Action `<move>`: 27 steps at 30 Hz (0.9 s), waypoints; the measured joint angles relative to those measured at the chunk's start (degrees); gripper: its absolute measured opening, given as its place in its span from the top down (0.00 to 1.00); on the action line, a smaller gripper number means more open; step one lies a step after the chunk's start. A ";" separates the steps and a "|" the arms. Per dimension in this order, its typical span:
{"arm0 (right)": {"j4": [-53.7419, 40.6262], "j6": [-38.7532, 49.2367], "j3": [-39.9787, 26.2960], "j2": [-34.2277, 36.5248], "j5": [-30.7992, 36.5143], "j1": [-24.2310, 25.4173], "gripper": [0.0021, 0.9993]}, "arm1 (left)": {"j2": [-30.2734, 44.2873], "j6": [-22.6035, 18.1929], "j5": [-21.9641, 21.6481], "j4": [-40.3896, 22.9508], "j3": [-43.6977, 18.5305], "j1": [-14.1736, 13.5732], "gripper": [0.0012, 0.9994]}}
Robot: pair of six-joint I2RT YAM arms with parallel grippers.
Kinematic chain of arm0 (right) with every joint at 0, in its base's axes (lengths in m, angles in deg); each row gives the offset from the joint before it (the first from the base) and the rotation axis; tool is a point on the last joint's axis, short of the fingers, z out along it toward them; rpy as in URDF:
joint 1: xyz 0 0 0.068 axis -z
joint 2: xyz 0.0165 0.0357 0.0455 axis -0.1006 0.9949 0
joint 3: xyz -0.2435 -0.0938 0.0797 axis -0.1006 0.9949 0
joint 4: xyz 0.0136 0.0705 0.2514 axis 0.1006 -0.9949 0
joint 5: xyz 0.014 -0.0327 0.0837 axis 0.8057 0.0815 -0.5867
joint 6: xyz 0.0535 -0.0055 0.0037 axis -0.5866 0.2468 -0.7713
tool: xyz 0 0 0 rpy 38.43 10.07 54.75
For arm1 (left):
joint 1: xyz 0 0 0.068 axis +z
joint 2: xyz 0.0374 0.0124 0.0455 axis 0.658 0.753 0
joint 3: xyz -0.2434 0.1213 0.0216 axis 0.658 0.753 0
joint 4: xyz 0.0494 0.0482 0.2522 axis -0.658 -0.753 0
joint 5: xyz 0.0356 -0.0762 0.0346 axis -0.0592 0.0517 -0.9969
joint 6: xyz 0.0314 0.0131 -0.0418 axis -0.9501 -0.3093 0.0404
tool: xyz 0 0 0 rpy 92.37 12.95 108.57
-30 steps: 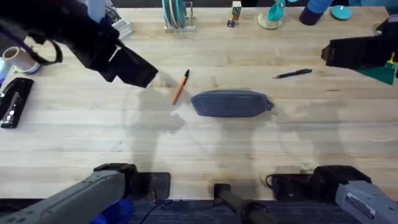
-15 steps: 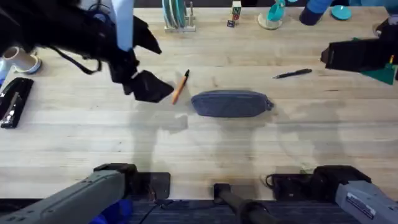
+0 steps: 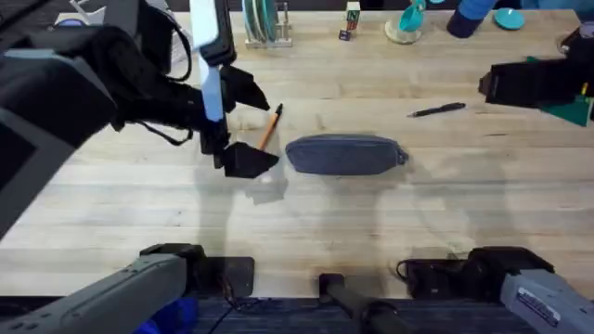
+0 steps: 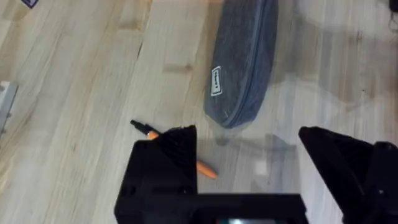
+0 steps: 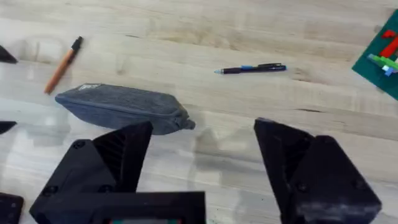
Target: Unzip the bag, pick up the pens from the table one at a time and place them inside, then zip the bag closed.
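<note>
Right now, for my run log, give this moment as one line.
left gripper open beside orange pen | right gripper open | grey-blue fabric pouch zipped | dark pen on wood table

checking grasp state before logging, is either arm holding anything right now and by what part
Nothing is held. The left gripper has open jaws above the orange pen; the right gripper is open and empty, away from the bag.
</note>
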 joint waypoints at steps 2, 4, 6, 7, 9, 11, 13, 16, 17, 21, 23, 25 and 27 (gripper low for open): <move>0.00 0.00 0.00 0.01 0.00 0.00 0.00 | 0.00 -0.59 0.98 0.70 1.18 0.00 0.00; 0.00 0.00 0.00 0.00 0.00 0.00 0.00 | 0.00 -1.02 1.48 1.64 2.18 0.00 0.00; 0.00 0.00 0.00 0.02 0.00 0.00 0.00 | 0.00 -1.25 1.93 2.63 3.11 0.00 0.00; 0.00 0.00 0.00 0.00 0.00 0.00 0.00 | 0.07 -1.40 2.26 3.30 3.60 0.00 0.00; 0.00 0.00 0.00 0.00 0.00 0.00 0.00 | 0.59 -1.48 2.86 4.36 4.39 -0.01 0.00; 0.00 0.00 0.00 0.02 0.00 0.00 0.00 | 1.60 -1.63 3.41 5.15 4.90 -0.04 0.00; 0.00 0.00 0.00 0.02 0.00 0.00 0.00 | 3.04 -1.65 4.01 6.04 5.12 -0.42 0.00; 0.00 0.00 0.00 0.00 0.00 0.00 0.00 | 5.06 -1.69 4.28 7.56 5.12 -1.57 0.00; 0.00 0.00 0.00 0.02 0.00 0.00 0.00 | 5.81 -1.69 4.36 7.95 5.12 -2.06 0.00; 0.00 0.00 0.00 0.00 0.00 0.00 0.00 | 9.48 -1.82 4.64 9.39 5.12 -3.63 0.00; 0.00 0.00 0.00 0.02 0.00 0.00 0.00 | 11.66 -1.83 5.01 9.97 5.12 -4.01 0.00; 0.00 0.00 0.00 0.01 0.00 0.00 0.00 | 13.71 -1.82 5.79 10.76 5.12 -4.13 0.00; 0.00 0.00 0.00 0.00 0.00 0.00 0.00 | 15.49 -1.84 6.63 11.68 5.12 -4.13 0.00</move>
